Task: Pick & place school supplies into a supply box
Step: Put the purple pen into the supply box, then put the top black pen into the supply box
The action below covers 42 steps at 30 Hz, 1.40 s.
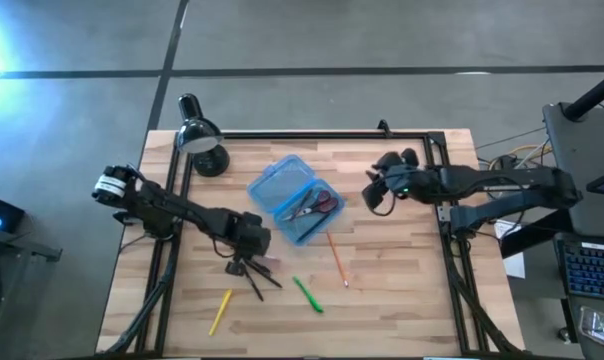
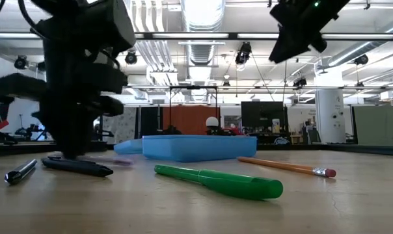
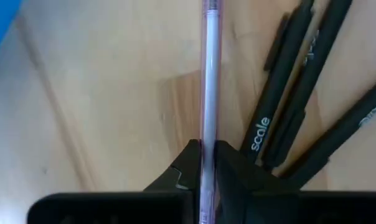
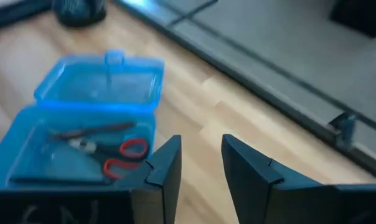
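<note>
An open blue supply box (image 1: 292,198) lies near the middle of the wooden desk (image 1: 402,300), with red-handled scissors (image 1: 316,206) inside one half. Toward the front edge lie an orange pencil (image 1: 336,259), a green pen (image 1: 307,294) and a yellow pen (image 1: 220,311). The left gripper (image 3: 206,163) is down at a cluster of dark pens (image 3: 291,93), its fingers pinched on a thin clear pen (image 3: 210,74). The right gripper (image 4: 200,163) hangs above the desk toward the right edge beside the box, fingers partly apart, holding nothing.

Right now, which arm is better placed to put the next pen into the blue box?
Left. The left gripper is already shut on a clear pen; the right gripper hovers empty, away from the pens.
</note>
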Each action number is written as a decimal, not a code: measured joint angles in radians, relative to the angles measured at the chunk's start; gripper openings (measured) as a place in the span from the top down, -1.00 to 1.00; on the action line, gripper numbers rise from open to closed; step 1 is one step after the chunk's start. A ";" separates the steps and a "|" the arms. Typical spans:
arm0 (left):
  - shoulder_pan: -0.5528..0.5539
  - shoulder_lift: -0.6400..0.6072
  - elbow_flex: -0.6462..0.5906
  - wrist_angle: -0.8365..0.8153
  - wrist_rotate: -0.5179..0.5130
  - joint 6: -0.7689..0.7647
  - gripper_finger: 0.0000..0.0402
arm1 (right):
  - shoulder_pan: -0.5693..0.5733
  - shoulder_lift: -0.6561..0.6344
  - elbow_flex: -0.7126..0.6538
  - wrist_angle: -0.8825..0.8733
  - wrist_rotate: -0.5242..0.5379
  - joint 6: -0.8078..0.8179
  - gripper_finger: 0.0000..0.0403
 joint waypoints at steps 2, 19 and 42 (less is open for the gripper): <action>0.010 -0.031 0.039 -0.025 0.000 -0.076 0.93 | 0.000 -0.041 0.000 -0.001 0.049 0.000 0.50; 0.480 0.062 0.310 0.193 0.236 -0.804 0.93 | -0.025 -0.138 -0.063 -0.087 0.090 0.151 0.49; 0.457 0.349 0.595 -0.107 0.294 -0.684 0.47 | -0.025 -0.150 -0.120 -0.108 0.072 0.160 0.49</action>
